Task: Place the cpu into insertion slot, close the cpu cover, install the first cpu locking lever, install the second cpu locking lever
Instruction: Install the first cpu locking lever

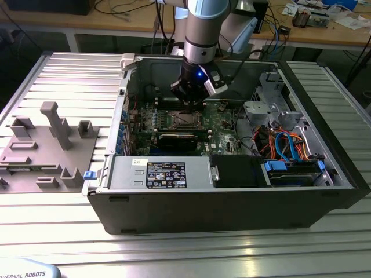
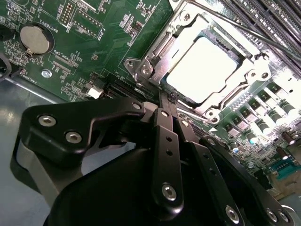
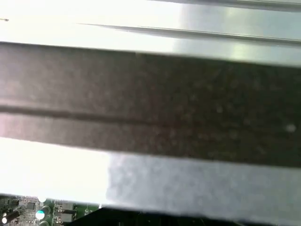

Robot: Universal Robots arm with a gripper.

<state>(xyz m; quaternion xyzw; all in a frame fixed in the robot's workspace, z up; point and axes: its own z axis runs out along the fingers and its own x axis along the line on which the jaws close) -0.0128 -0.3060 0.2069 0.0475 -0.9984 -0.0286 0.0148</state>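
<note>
In the exterior view my gripper (image 1: 193,98) hangs inside the open computer case, just above the socket (image 1: 185,120) on the green motherboard. The second wrist view shows the cpu (image 2: 203,66), a bright silvery square, lying in the socket. The cpu cover (image 2: 157,49), a thin metal frame, lies flat around it. A thin lever rod (image 2: 244,29) runs along the socket's far side. My gripper (image 2: 165,100) is shut, its black fingers pressed together, with the tips right at the socket's near edge. I see nothing held between them.
A grey fixture block (image 1: 49,145) sits outside the case on the exterior view's left. Inside the case are a power supply (image 1: 165,174) in front and a drive cage with blue and orange cables (image 1: 290,147) on the exterior view's right. A coin battery (image 2: 34,38) lies on the board.
</note>
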